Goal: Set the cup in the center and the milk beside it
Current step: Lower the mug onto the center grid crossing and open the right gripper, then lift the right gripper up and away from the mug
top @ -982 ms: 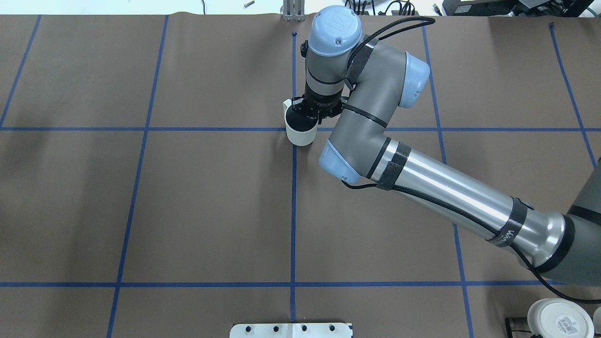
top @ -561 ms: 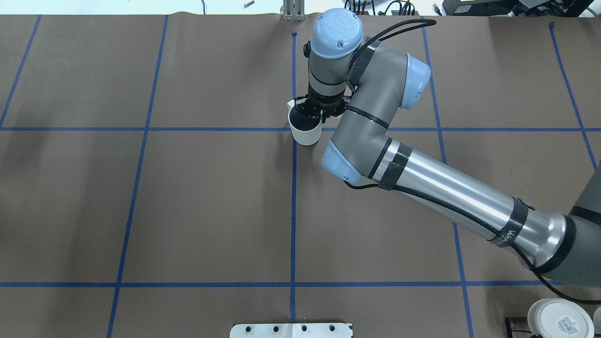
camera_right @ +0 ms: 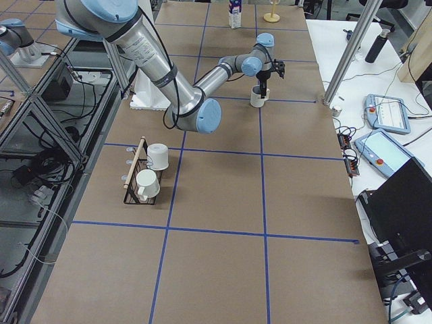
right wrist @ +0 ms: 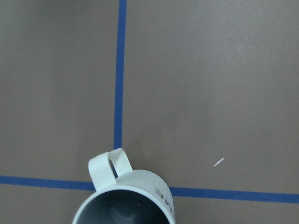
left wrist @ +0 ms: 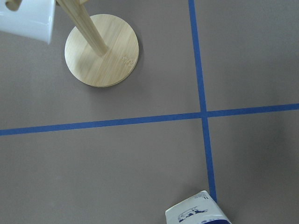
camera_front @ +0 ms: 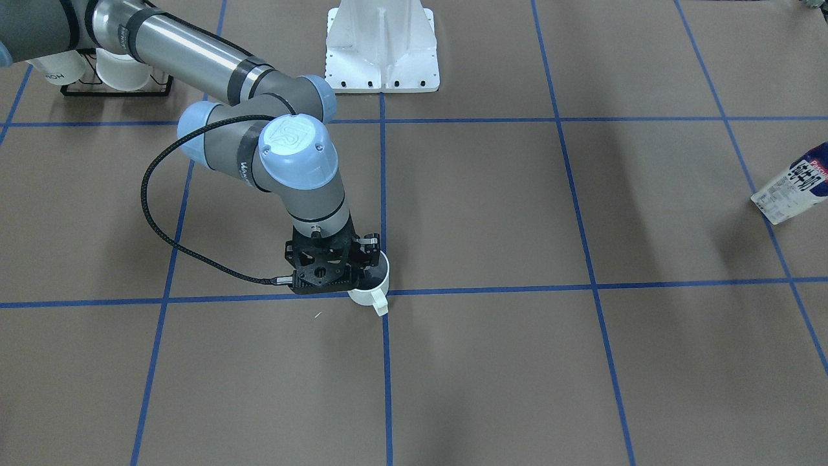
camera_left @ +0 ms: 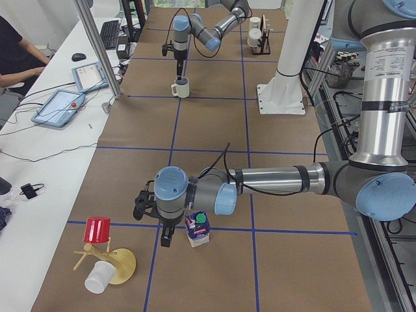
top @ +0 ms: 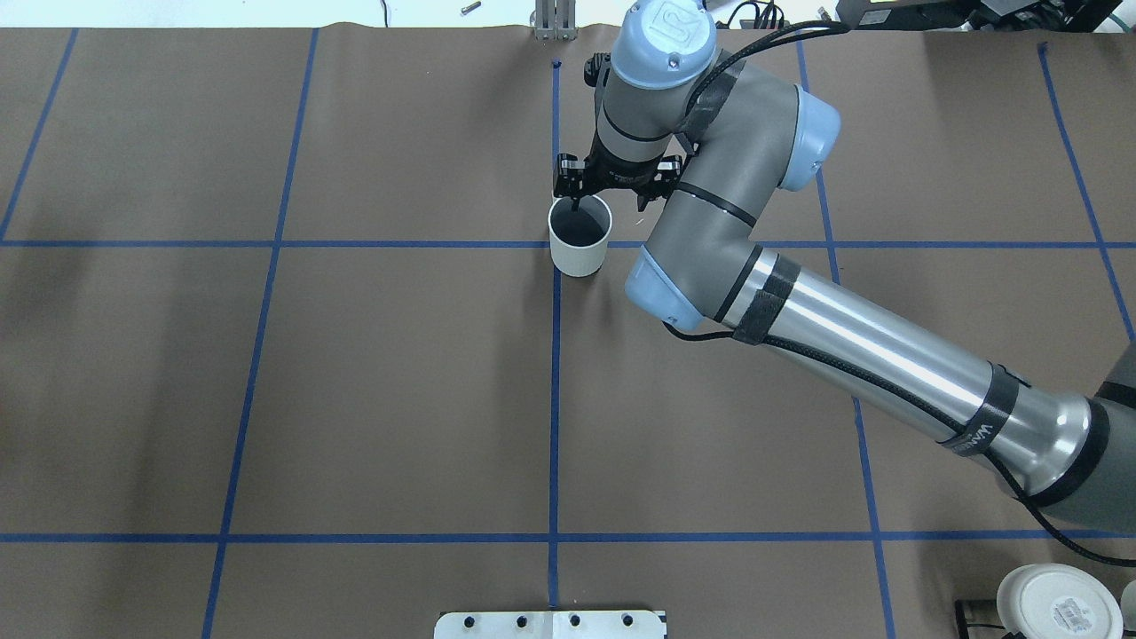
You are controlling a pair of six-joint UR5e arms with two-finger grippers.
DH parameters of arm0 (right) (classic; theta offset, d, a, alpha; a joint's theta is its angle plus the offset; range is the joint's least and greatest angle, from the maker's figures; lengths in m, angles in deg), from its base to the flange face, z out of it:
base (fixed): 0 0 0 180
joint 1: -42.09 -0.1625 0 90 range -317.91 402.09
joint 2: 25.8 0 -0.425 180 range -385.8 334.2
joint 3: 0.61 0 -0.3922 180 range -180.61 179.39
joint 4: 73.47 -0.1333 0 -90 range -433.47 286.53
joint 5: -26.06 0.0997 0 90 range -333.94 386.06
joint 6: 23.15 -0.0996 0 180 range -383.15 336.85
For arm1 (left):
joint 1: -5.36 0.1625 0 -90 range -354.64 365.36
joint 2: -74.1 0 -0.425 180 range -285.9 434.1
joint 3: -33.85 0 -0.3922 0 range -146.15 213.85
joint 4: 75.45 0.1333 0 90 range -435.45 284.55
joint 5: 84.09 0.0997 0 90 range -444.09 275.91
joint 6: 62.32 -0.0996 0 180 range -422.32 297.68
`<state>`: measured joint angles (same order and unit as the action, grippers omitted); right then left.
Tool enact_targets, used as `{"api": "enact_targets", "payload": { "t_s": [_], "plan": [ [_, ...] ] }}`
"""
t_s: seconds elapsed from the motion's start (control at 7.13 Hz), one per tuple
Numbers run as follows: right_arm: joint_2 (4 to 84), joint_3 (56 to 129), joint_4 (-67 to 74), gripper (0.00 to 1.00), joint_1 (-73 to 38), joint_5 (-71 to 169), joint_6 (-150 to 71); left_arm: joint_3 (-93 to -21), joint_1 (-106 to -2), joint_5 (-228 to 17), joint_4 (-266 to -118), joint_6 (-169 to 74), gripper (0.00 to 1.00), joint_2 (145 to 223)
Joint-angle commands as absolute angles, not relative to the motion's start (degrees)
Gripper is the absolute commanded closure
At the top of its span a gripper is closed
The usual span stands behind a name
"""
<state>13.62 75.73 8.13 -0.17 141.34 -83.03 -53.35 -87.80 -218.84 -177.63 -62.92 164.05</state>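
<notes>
The cup (top: 579, 253), a small white mug with a dark grey inside, stands upright on the crossing of the blue lines at the table's middle. Its handle (right wrist: 112, 164) points away from the robot. My right gripper (top: 579, 202) hovers just over the cup's far rim, open and apart from it. The cup also shows in the front view (camera_front: 375, 285). The milk (camera_left: 197, 229), a white and dark-blue carton with a green cap, stands far off at my left end of the table. My left gripper (camera_left: 166, 237) hangs beside it; I cannot tell if it is open or shut.
A wooden mug tree (camera_left: 104, 257) with a red cup and a white cup stands near the milk. A black rack with two white cups (camera_right: 145, 175) is at my right. The white robot mount (camera_front: 381, 45) is at the near edge.
The right gripper lowered the cup onto the line crossing, let it go and drew back toward the far side. The cup now stands upright on its own.
</notes>
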Motion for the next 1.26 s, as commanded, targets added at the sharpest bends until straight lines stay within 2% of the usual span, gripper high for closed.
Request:
{"api": "enact_targets", "payload": {
  "t_s": [0.0,0.42,0.7,1.12],
  "plan": [
    [14.79,80.40,8.61,0.00,-2.81,144.53,-83.01,-53.60,-87.80,-220.32,-177.76,-58.21,0.02,165.59],
    [22.17,88.66,10.18,0.00,-8.08,148.92,-82.92,-56.49,-87.53,-220.32,-177.84,-57.67,0.00,162.02],
    [24.98,94.37,17.56,0.00,-9.76,149.11,-81.35,-64.38,-87.80,-220.32,-177.59,-58.45,0.00,156.13],
    [32.27,97.38,17.49,0.00,-12.31,149.02,-74.06,-66.96,-87.98,-219.80,-177.76,-58.54,0.00,152.42]
  ]
}}
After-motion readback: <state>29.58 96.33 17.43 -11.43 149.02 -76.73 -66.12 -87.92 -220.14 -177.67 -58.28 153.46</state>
